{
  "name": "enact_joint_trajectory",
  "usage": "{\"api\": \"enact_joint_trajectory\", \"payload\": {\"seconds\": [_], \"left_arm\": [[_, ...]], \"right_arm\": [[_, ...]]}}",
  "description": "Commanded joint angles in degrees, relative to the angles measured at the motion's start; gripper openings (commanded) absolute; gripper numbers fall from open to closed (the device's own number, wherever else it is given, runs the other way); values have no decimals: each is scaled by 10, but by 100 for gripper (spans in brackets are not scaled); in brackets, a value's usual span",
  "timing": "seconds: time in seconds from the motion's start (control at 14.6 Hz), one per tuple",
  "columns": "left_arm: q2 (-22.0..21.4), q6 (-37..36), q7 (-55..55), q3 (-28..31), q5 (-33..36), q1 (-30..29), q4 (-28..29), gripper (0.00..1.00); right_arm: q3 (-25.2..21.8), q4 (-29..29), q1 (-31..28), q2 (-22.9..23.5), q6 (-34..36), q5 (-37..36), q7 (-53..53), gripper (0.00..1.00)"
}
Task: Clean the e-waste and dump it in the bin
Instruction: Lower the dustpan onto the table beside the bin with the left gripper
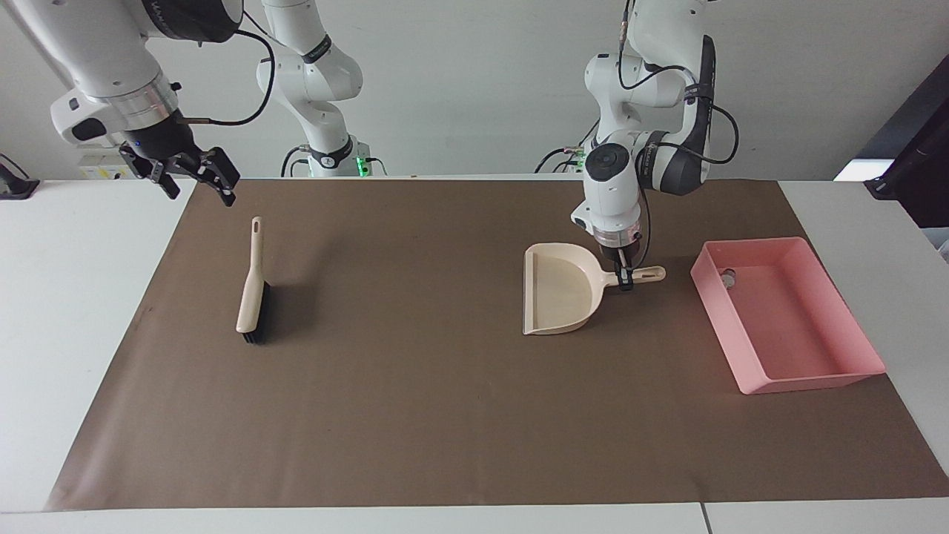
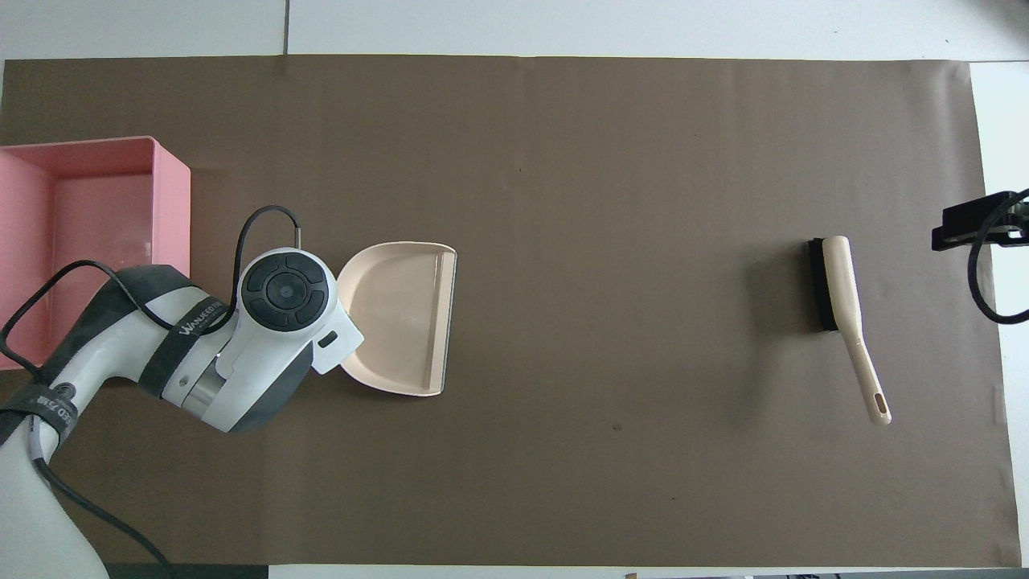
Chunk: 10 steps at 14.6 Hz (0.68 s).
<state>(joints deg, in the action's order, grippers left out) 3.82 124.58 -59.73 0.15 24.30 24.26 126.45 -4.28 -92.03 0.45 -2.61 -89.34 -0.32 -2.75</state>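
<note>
right of frame centre, the light, rigid beige plastic dustpan (image 1: 557, 291) is pinched at its handle by the left gripper (image 1: 624, 279); right gripper (image 1: 194, 175) spread, waiting upper left.

Bright, even overhead light, both views sharp, with soft shadows beside the brush (image 1: 252, 293) and dustpan (image 1: 560, 289)

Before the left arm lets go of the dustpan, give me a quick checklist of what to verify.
1. Dustpan flat on the brown mat: ok.
2. Left gripper shut on the dustpan's handle: ok.
3. Dustpan apart from the pink bin: ok.
4. E-waste in the bin: one small piece shows at the wall nearest the robots; a second, cannot tell.
5. Dustpan emptied: ok.
6. Right gripper waiting open above the mat's short edge, brush untouched: ok.
</note>
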Motion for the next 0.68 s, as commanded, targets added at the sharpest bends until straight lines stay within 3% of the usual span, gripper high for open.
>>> {"api": "enact_joint_trajectory", "payload": {"seconds": [0.0, 0.41, 0.48, 0.62], "left_arm": [[8, 19, 32, 8, -18, 12, 9, 0], [7, 10, 68, 8, -22, 13, 9, 2], [7, 12, 68, 8, -22, 14, 9, 9], [2, 14, 69, 9, -22, 30, 3, 37]], "right_arm": [[0, 0, 3, -1, -11, 1, 42, 99], [0, 11, 3, 1, 14, -1, 42, 99], [0, 10, 3, 1, 12, -1, 42, 99], [0, 9, 3, 1, 12, -2, 44, 99]]}}
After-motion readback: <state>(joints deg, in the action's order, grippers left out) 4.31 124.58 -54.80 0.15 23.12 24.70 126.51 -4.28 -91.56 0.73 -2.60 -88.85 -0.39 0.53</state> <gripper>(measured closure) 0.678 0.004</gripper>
